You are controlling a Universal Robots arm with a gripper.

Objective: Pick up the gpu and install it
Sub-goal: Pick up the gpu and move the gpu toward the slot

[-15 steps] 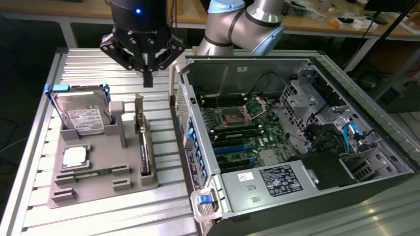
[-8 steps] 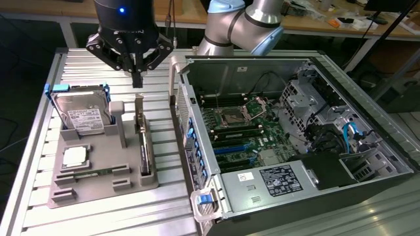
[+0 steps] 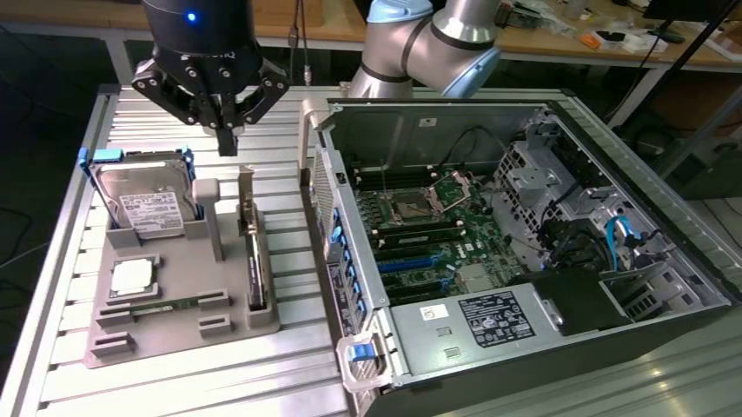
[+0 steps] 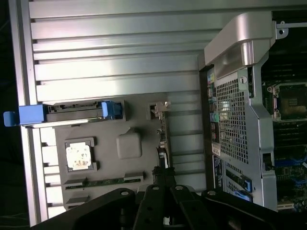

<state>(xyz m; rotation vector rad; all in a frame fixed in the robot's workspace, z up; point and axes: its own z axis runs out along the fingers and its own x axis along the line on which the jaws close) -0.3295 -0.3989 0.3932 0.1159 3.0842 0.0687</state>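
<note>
Gpu (image 3: 253, 265), thin dark card with silver bracket, stands edge-on in grey moulded holder (image 3: 174, 334); closed, empty gripper (image 3: 228, 143) nearby risks striking its edge if misaligned.

Exterior view looks steeply down over table (image 3: 174, 382) and case (image 3: 418, 130) — wrist view, closer, faces down, sharing the tray (image 3: 174, 334) (image 4: 110, 163).

A ribbed aluminium table (image 3: 64, 287) is set in the middle, and bright glare is seen along its slats. Beyond the table, wooden workbenches (image 3: 330, 24) are ranged, one strewn with small clutter (image 3: 603, 36). Beside the table, dark floor (image 3: 29, 165) is seen.
</note>
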